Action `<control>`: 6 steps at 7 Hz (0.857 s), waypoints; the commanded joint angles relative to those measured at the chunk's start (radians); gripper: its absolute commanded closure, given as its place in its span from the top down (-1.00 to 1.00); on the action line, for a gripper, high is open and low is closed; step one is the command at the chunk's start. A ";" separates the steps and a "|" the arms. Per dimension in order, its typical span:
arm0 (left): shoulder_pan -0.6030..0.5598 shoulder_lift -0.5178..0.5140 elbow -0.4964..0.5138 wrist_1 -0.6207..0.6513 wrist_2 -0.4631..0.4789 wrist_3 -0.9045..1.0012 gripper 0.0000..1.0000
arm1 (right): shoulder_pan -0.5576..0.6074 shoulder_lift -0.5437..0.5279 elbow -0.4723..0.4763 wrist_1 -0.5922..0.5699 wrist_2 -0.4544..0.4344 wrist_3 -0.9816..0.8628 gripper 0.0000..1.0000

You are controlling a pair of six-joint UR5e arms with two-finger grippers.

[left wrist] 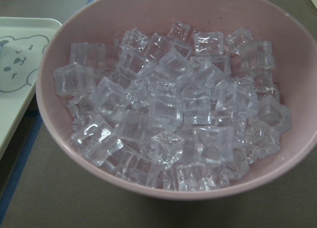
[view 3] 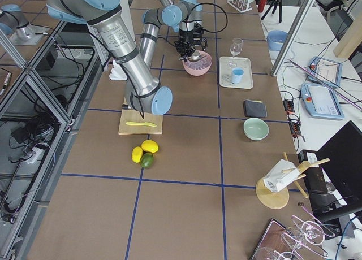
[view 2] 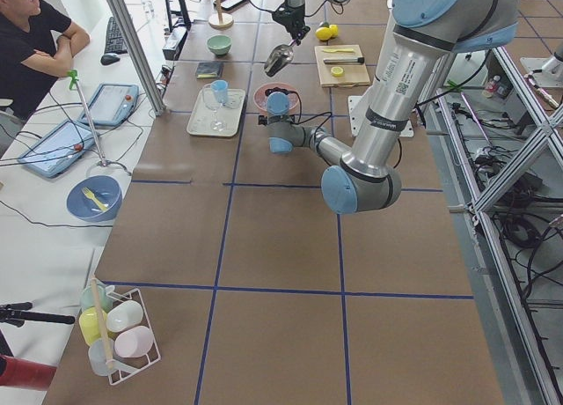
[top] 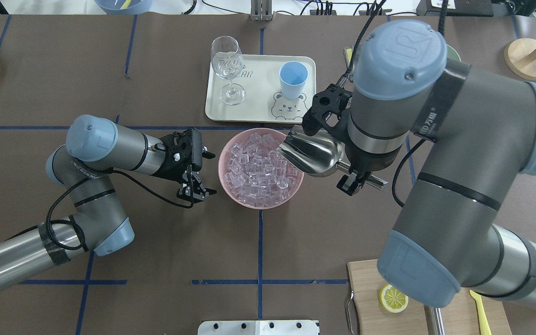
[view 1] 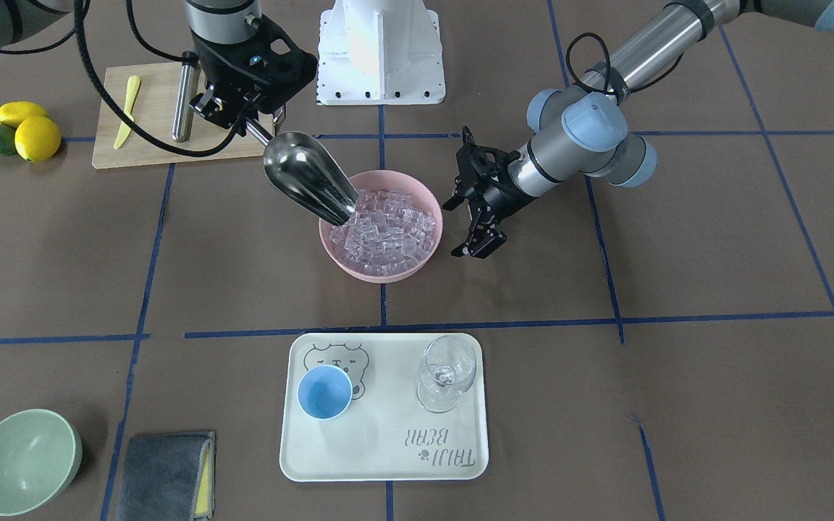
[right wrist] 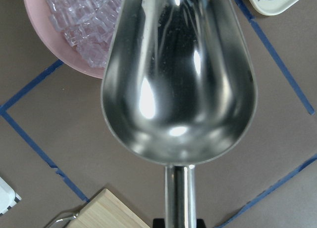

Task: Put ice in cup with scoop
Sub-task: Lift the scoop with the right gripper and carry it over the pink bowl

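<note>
Ice [left wrist: 168, 119]: a heap of small clear cubes fills the pink bowl [view 1: 359, 269] at the middle of the desk [view 1: 605, 405]. None is in the scoop or the cup.
Ice handling: judged hard, light one by one and slick-faced. Expect the cubes to slide and tumble rather than stick. Do not pinch them; lift them only in the trough, tipped back once it is loaded.
Scoop [right wrist: 178, 74]: rigid polished steel with an empty trough. Its mouth tilts down over the bowl's rim on the robot's right side. Whether the lip touches the cubes cannot be told.
Hold point: the thin bar handle behind the trough. It is smooth and narrow, so you should expect it to twist in the grip under a load.
Right tool [top: 356, 181]: clamped on the scoop's handle.
Left tool [top: 196, 191]: jaws apart and holding nothing. It sits just beside the bowl on the opposite side and is not touching it.
Cup [view 1: 324, 391]: upright on the tray [view 1: 388, 463], across the bowl from the robot and apart from it. It looks empty. Its mouth looks narrower than the trough, so pour slowly from the lip.
Hazard: the stemmed glass [view 1: 446, 373] shares the tray near the cup and is judged fragile and tippy. Keep the scoop clear of it.
</note>
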 commanded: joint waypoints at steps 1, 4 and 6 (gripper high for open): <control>0.000 0.000 0.002 -0.002 0.002 -0.001 1.00 | -0.046 0.138 -0.089 -0.195 -0.110 -0.027 -1.00; 0.006 0.003 0.018 -0.028 0.002 -0.001 1.00 | -0.057 0.328 -0.359 -0.329 -0.165 -0.194 -1.00; 0.011 0.003 0.029 -0.045 0.003 -0.003 1.00 | -0.080 0.339 -0.389 -0.383 -0.238 -0.302 -1.00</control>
